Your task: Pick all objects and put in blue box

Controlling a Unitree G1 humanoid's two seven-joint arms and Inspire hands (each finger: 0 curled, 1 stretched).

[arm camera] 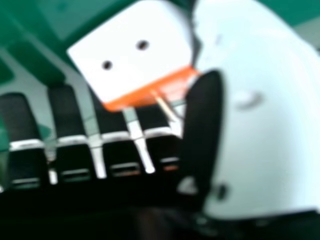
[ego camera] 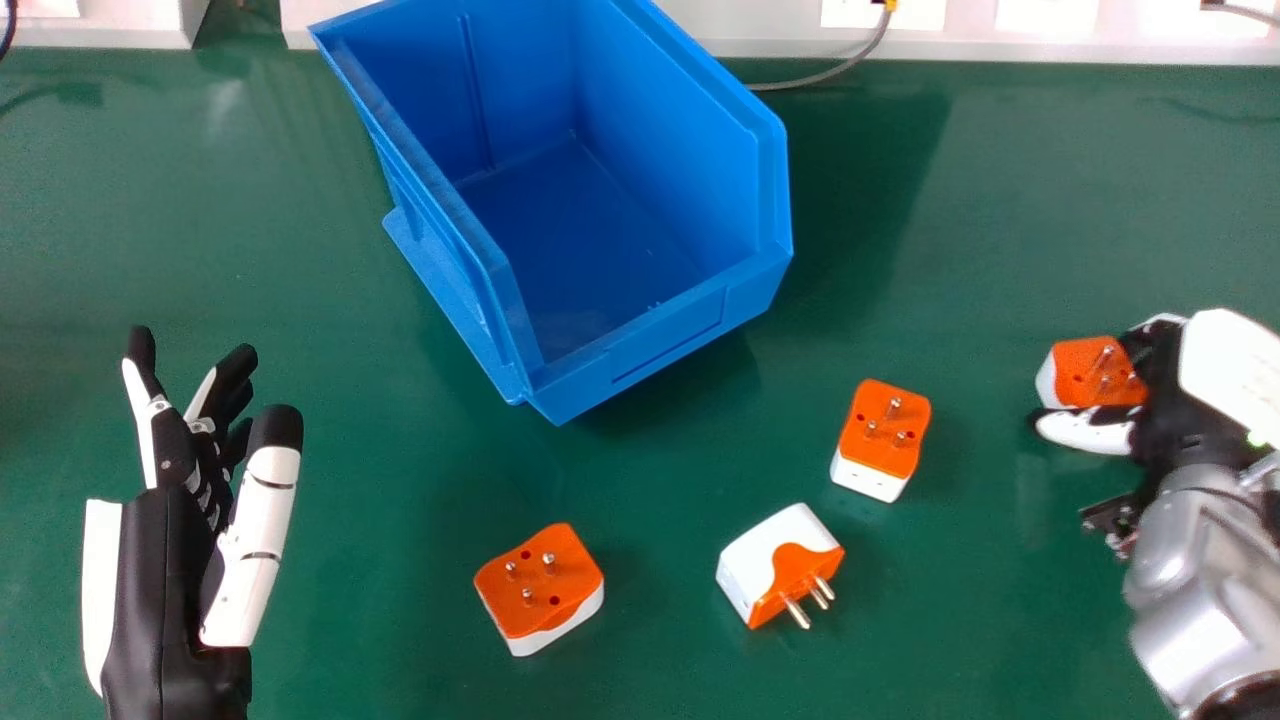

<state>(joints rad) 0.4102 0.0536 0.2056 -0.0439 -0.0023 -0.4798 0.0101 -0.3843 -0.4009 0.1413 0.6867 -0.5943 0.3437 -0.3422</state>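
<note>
Left hand (ego camera: 165,570) spread; adapter (ego camera: 1095,372) prongs up, long axis crosswise, at right hand (ego camera: 1225,375): grip unclear.

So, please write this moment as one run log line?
right hand: at orange-white adapter, grip unclear | left hand: open | three other adapters: on green table | blue box: no adapter seen inside
</note>
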